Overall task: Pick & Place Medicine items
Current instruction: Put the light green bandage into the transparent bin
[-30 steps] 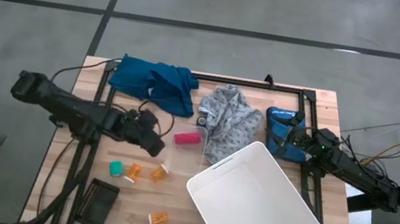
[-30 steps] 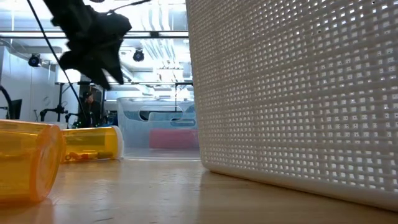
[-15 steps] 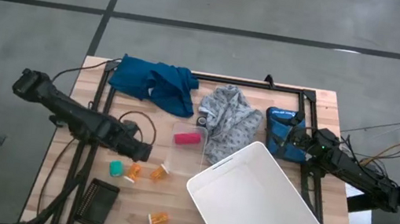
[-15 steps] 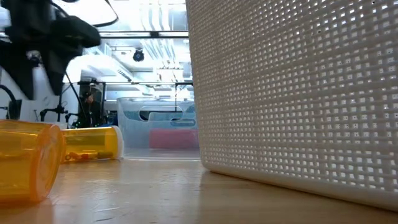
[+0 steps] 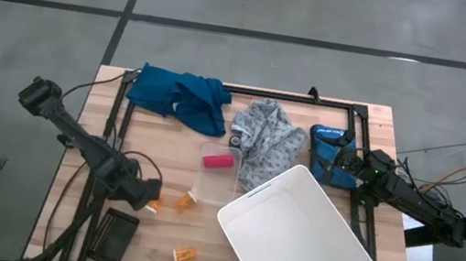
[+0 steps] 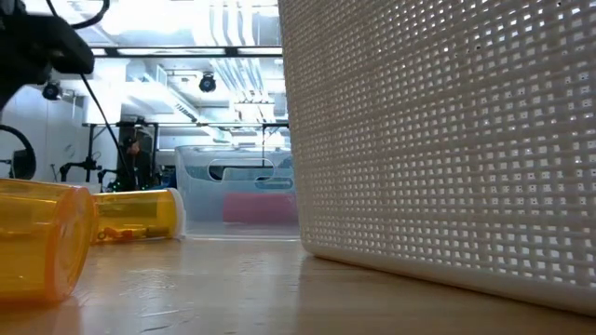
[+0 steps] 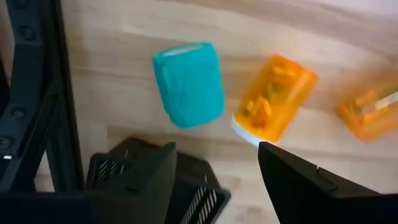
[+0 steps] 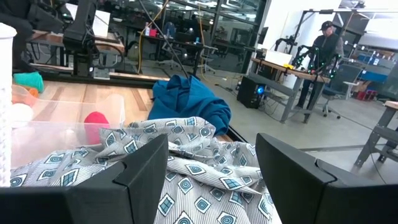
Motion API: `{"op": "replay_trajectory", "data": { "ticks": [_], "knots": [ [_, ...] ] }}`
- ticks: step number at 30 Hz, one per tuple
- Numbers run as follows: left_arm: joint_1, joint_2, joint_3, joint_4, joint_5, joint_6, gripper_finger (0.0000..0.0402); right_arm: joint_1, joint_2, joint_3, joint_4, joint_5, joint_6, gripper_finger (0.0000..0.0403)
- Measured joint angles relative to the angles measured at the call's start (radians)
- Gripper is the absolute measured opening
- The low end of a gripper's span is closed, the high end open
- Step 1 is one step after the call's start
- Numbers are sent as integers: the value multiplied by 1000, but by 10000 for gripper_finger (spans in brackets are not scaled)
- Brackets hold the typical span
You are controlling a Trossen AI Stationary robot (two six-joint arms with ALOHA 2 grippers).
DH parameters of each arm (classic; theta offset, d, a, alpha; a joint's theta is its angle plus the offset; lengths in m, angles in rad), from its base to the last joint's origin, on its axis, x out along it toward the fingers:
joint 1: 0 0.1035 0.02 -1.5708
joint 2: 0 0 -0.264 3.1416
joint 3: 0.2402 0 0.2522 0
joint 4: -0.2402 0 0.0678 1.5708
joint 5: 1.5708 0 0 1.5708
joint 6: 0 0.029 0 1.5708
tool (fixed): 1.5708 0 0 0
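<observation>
Left tool (image 5: 141,198) hides 1 teal object from above.

Three translucent orange pill bottles lie on their sides: one (image 5: 156,200) at about nine o'clock of another (image 5: 186,201), and the third (image 5: 185,255) toward six o'clock of both, well apart.

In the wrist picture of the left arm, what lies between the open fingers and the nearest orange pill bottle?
Only bare wooden table lies between the left gripper and the orange pill bottle; the left wrist view shows this.
</observation>
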Motion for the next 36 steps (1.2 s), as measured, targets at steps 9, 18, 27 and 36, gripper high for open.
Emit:
{"op": "replay_trajectory", "data": {
  "ticks": [9, 18, 27, 36],
  "knots": [
    [1, 1, -71, 60, 41, -96, 232, 0, 0, 0, 0, 0, 0, 240],
    [1, 1, -72, 31, 36, -159, 232, 0, 0, 0, 0, 0, 0, 240],
    [1, 1, -72, 29, 21, -167, 260, 0, 0, 0, 0, 0, 0, 240],
    [2, 0, -132, 96, 18, -170, 328, 0, 0, 0, 0, 0, 0, 240]
  ]
}}
